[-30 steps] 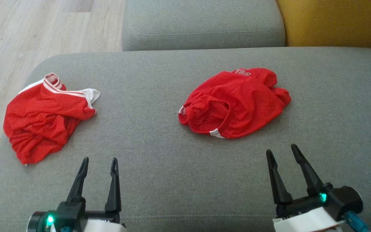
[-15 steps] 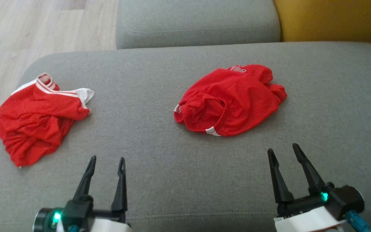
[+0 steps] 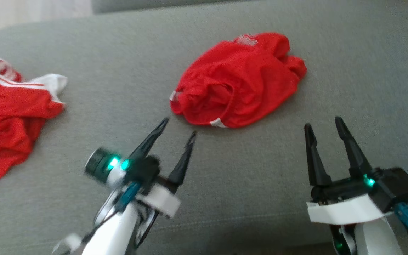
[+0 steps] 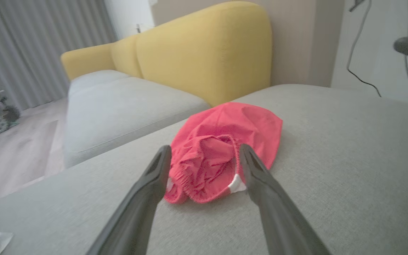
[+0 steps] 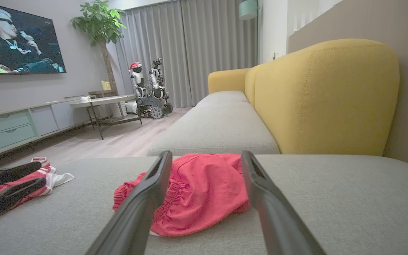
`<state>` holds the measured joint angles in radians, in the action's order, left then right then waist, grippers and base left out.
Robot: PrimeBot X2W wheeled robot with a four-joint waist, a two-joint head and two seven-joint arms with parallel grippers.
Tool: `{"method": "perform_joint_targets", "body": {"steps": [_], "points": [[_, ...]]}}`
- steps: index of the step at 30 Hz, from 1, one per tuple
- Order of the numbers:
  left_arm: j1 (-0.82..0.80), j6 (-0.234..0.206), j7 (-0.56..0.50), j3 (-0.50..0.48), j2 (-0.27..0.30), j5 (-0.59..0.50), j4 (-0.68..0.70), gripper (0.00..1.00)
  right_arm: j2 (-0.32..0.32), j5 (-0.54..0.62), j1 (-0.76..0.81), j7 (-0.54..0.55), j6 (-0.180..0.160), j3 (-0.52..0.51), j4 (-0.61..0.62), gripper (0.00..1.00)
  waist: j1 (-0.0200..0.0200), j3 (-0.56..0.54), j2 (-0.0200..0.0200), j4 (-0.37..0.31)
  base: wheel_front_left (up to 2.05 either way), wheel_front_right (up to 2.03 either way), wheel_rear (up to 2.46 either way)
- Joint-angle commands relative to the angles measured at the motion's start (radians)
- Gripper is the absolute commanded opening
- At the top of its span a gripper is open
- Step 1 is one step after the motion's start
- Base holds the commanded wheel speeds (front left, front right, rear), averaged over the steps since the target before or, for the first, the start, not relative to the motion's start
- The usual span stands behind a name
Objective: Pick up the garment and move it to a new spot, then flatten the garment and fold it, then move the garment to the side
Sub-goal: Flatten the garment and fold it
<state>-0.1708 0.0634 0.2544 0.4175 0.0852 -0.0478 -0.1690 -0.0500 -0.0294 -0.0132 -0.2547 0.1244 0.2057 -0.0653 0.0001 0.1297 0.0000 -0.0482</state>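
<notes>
Head view: red garment (image 3: 239, 79) lies bunched in a heap on the grey cushion (image 3: 119, 46), at about 12 o'clock in the frame. The left gripper (image 3: 179, 127) has its jaws spread wide with nothing between them. Its tips aim toward 1 o'clock and sit just short of the heap's near edge; contact looks unlikely but the blur makes it hard to call. The right gripper (image 3: 322, 122) is at 4 o'clock from the heap, also spread wide and empty, apart from the cloth. A second garment (image 3: 5, 113), red with white trim, is at the 9 o'clock edge, well apart.

Left wrist view: the heap is dead ahead at 12 o'clock, framed between the two fingers. Its gathered waistband (image 4: 204, 156) faces the gripper. A white tab (image 4: 237, 184) sits at 5 o'clock on the heap, and a yellow backrest (image 4: 207, 53) is behind.

Right wrist view: the heap is ahead at 12 o'clock, low on the cushion. The left gripper's dark fingers come in at 9 o'clock, in front of the second garment.

Handling, my guess: thin, light and limp, so it will drape and trail when lifted. The best hold is probably the waistband, where the thicker elastic gives some bite. Pinch low, since the soft cushion will give. The risk is catching a single layer, so the rest unfurls.
</notes>
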Motion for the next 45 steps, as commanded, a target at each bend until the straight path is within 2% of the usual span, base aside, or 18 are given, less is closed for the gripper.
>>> {"method": "perform_joint_targets", "body": {"steps": [1, 9, 18, 19, 20, 21, 22, 23, 28, 31, 35, 38, 42, 45], "points": [[-0.092, 0.016, 0.007, 0.003, 0.009, -0.017, -0.016, 1.00, 0.000, 0.012, -0.042, -0.007, 0.006, 0.022, 0.042, 1.00, -0.0001, 0.073, 0.0000, -0.051, 0.00, 0.00, 0.00], [-0.292, 0.048, 0.007, 0.122, 0.026, -0.059, -0.246, 1.00, 0.000, 0.008, -0.094, -0.007, 0.006, 0.021, 0.061, 1.00, -0.0001, 0.168, 0.0000, -0.101, 0.00, 0.00, 0.00], [-0.452, 0.054, 0.007, 0.208, 0.039, -0.090, -0.457, 1.00, 0.000, -0.007, -0.119, -0.007, 0.006, 0.020, 0.060, 1.00, -0.0001, 0.213, 0.0000, -0.129, 0.00, 0.00, 0.00], [-0.460, 0.055, 0.007, 0.215, 0.040, -0.091, -0.478, 0.83, 0.000, -0.008, -0.119, -0.007, 0.006, 0.020, 0.060, 1.00, -0.0001, 0.213, 0.0000, -0.131, 0.00, 0.00, 0.00], [-0.467, 0.054, 0.007, 0.220, 0.040, -0.090, -0.495, 0.61, 0.000, -0.009, -0.119, -0.007, 0.006, 0.019, 0.060, 1.00, -0.0001, 0.211, 0.0000, -0.132, 0.00, 0.00, 0.00], [-0.472, 0.055, 0.007, 0.223, 0.038, -0.085, -0.508, 0.47, 0.000, -0.010, -0.118, -0.007, 0.006, 0.017, 0.061, 1.00, -0.0001, 0.209, 0.0000, -0.132, 0.00, 0.00, 0.00], [-0.474, 0.055, 0.007, 0.225, 0.036, -0.077, -0.521, 0.39, 0.000, -0.010, -0.116, -0.007, 0.006, 0.017, 0.060, 1.00, -0.0001, 0.205, 0.0000, -0.133, 0.00, 0.00, 0.00], [-0.475, 0.057, 0.007, 0.228, 0.031, -0.056, -0.539, 0.00, 0.000, -0.012, -0.113, -0.007, 0.006, 0.018, 0.057, 1.00, -0.0001, 0.196, 0.0000, -0.136, 0.00, 0.00, 0.00], [-0.482, 0.062, 0.007, 0.254, 0.026, -0.016, -0.555, 0.00, 0.000, -0.021, -0.109, -0.007, 0.006, 0.027, 0.057, 1.00, -0.0001, 0.167, 0.0000, -0.149, 0.00, 0.00, 0.00], [-0.483, 0.066, 0.007, 0.264, 0.002, 0.109, -0.514, 0.00, 0.000, -0.025, -0.105, -0.007, 0.006, 0.033, 0.054, 1.00, -0.0001, 0.143, 0.0000, -0.159, 0.00, 0.00, 0.00], [-0.552, 0.067, 0.005, 0.374, -0.010, 0.371, -0.441, 0.00, 0.000, -0.030, -0.101, -0.007, 0.006, 0.045, 0.041, 1.00, -0.0001, 0.104, 0.0000, -0.178, 0.00, 0.00, 0.00], [-0.653, 0.067, -0.036, 0.438, 0.010, 0.580, -0.361, 0.00, 0.000, -0.033, -0.092, -0.007, 0.006, 0.044, 0.033, 1.00, -0.0001, 0.074, 0.0000, -0.186, 0.00, 0.00, 0.00], [-0.773, 0.067, -0.088, 0.440, 0.049, 0.827, -0.255, 0.00, 0.000, -0.035, -0.084, -0.007, 0.006, 0.044, 0.028, 1.00, -0.0001, 0.045, 0.0000, -0.186, 0.00, 0.00, 0.00], [-0.808, 0.067, -0.103, 0.423, 0.072, 0.917, -0.216, 0.00, 0.000, -0.034, -0.081, -0.007, 0.006, 0.039, 0.031, 1.00, -0.0001, 0.039, 0.0000, -0.180, 0.00, 0.00, 0.00]]}}
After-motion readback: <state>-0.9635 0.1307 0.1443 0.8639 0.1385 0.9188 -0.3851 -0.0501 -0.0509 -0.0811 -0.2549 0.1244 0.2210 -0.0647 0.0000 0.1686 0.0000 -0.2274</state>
